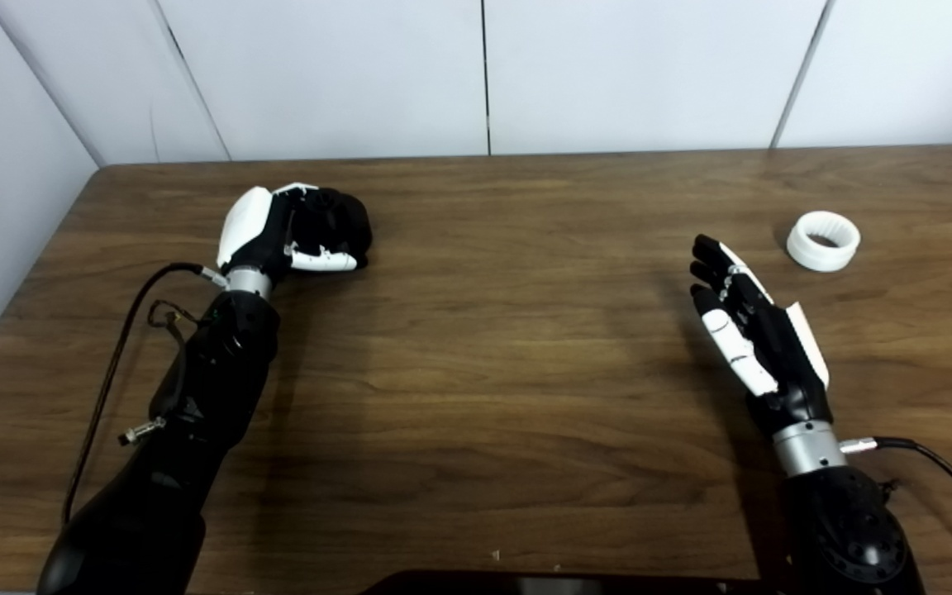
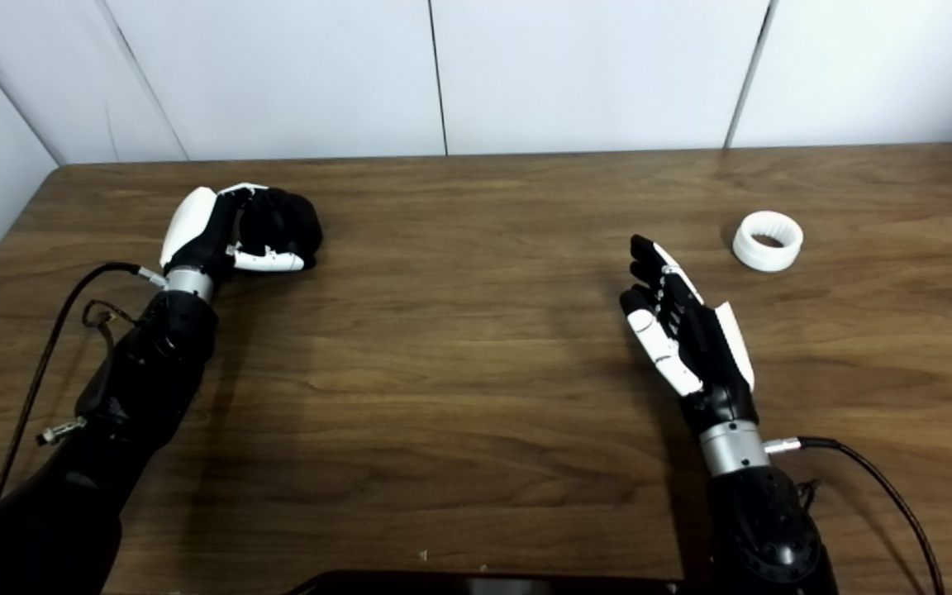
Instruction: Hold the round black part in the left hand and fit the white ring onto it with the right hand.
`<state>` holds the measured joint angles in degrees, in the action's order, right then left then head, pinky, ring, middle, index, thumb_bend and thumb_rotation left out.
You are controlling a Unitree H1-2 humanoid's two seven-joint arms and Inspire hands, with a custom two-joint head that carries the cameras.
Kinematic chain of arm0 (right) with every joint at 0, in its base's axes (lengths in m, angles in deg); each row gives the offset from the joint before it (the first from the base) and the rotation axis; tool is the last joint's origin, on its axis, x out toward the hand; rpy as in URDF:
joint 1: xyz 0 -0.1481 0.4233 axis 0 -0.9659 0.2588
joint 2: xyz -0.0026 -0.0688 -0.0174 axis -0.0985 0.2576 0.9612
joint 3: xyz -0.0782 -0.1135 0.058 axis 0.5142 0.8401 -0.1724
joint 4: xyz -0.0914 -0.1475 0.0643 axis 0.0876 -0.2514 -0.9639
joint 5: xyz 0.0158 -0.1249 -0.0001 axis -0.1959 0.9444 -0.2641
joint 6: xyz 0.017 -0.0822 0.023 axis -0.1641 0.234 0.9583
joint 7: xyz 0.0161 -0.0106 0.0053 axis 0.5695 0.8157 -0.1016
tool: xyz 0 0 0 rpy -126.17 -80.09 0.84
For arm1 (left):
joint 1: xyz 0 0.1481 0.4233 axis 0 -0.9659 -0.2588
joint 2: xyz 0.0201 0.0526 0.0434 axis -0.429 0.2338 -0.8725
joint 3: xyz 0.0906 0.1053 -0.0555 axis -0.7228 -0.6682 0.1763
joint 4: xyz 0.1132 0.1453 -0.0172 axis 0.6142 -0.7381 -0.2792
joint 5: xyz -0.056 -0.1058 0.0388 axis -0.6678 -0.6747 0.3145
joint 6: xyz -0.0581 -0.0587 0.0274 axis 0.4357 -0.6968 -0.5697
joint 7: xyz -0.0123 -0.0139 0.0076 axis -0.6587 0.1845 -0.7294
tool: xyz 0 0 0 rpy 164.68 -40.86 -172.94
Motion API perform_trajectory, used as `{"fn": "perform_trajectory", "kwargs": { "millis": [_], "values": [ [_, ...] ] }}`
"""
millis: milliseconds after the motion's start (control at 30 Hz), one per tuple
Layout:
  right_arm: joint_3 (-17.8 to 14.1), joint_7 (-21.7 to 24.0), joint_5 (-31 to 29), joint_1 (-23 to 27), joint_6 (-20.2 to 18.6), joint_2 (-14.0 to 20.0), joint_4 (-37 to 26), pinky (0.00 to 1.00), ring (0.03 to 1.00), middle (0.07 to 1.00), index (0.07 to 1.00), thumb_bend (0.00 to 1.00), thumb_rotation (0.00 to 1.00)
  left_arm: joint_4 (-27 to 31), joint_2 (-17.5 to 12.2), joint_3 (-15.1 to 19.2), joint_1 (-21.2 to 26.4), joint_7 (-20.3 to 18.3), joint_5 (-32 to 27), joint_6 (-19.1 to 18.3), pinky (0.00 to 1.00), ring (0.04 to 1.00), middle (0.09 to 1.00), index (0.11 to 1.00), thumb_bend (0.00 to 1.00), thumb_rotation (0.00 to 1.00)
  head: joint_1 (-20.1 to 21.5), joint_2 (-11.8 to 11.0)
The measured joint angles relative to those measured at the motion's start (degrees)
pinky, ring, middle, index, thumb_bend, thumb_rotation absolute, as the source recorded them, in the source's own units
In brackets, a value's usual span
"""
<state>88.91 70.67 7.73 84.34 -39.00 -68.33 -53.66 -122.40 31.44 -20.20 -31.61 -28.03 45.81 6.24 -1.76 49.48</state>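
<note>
My left hand (image 1: 294, 231) rests on the table at the far left, its fingers curled around the round black part (image 1: 342, 219), which shows as a dark mass between fingers and thumb. The white ring (image 1: 824, 240) lies flat on the table at the far right, its ribbed inner wall visible. My right hand (image 1: 744, 322) is open, fingers straight and pointing away from me, a short way to the left of and nearer than the ring, not touching it. In the right eye view the ring (image 2: 768, 240) and the right hand (image 2: 683, 330) stand the same way.
The brown wooden table (image 1: 484, 347) runs to a white panelled wall at the back and a wall on the left. Black cables trail from both wrists. A dark object edge (image 1: 559, 583) shows at the bottom centre.
</note>
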Motion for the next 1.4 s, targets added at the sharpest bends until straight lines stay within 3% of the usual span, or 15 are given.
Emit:
{"fn": "perform_trajectory", "kwargs": {
  "millis": [533,1000,1400],
  "values": [
    [0.1,0.0,0.1,0.1,-0.1,0.0,0.0,0.89,0.917,0.917,0.906,0.54,0.72,2.7,0.2,0.4,-1.5,-0.8,-1.2,0.0,1.0,0.884,0.715,0.707,0.91,0.16,-0.4,-0.1],
    [-0.1,-0.1,0.4,0.3,-0.5,0.1,0.1,0.88,0.911,0.915,0.91,0.54,0.72,8.6,3.0,0.8,-6.4,0.2,-2.3,0.8,1.0,0.863,0.719,0.706,0.91,0.16,-0.4,0.1],
    [-0.3,-0.1,-0.5,0.4,-0.5,0.1,0.1,0.89,0.913,0.918,0.912,0.55,0.71,11.8,4.8,-1.9,-8.9,-0.2,-2.1,2.4,1.0,0.901,0.76,0.728,0.92,0.22,-0.5,0.3]
  ]
}}
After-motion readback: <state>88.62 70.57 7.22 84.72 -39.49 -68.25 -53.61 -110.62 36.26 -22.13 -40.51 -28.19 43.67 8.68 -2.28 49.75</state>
